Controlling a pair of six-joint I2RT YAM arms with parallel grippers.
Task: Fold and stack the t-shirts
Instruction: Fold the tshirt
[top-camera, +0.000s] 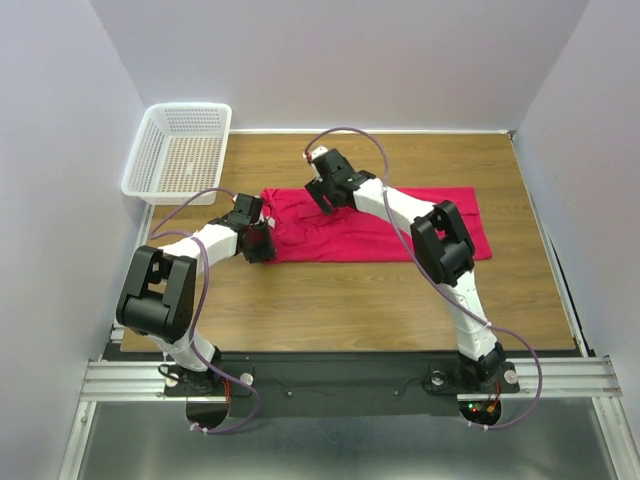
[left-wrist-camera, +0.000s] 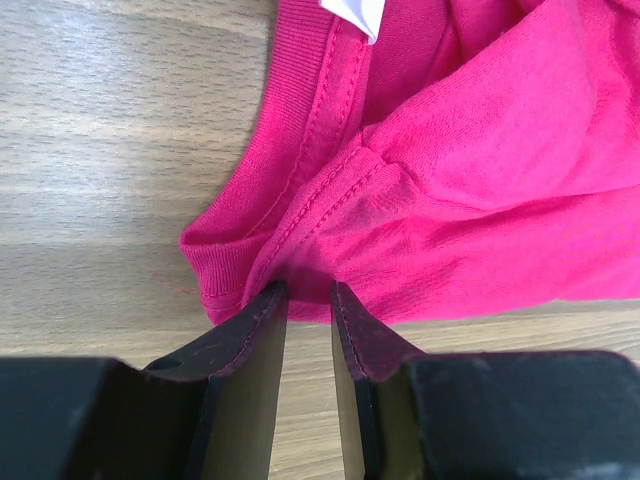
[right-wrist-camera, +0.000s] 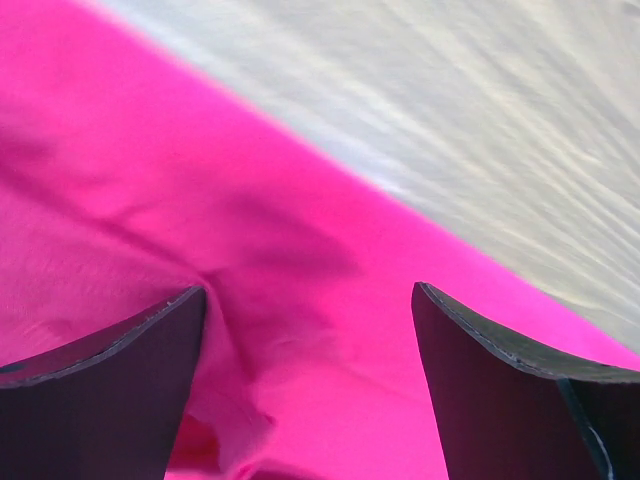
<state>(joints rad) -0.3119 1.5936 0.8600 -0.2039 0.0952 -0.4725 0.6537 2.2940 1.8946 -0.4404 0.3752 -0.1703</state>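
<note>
Lying flat across the middle of the bench (top-camera: 350, 300), the crimson-pink t-shirt (top-camera: 400, 235) makes a long band from left to right, with its neck end to my left. My right forearm (top-camera: 395, 205) crosses over the shirt's middle and hides a strip of it, so I cannot tell how many layers it is folded into. In my left wrist view the white neck label (left-wrist-camera: 352, 15) is cut off by the top edge. Only the ribbed collar (left-wrist-camera: 300, 130) and a bunched, stitched seam (left-wrist-camera: 340, 200) beside it show clearly. My right wrist view is soft and blurred: pink cloth with a few shallow creases, and pale bench beyond the cloth's straight edge.

The bench is light wood-grain board. Plain pale walls (top-camera: 350, 60) close it in on three sides. A white mesh basket (top-camera: 180, 150) sits at the far left corner, well apart from the shirt. A metal rail (top-camera: 350, 378) runs along the near edge.

My left claw (left-wrist-camera: 308, 295) is at the shirt's left end, low over the bench, its jaws drawn to a narrow slit. The tips touch the bunched cloth by the collar, but I cannot tell whether they actually pinch it. My right claw (right-wrist-camera: 308, 292) hangs just above the shirt near its far edge, jaws spread wide and holding nothing, with only the cloth below them.
</note>
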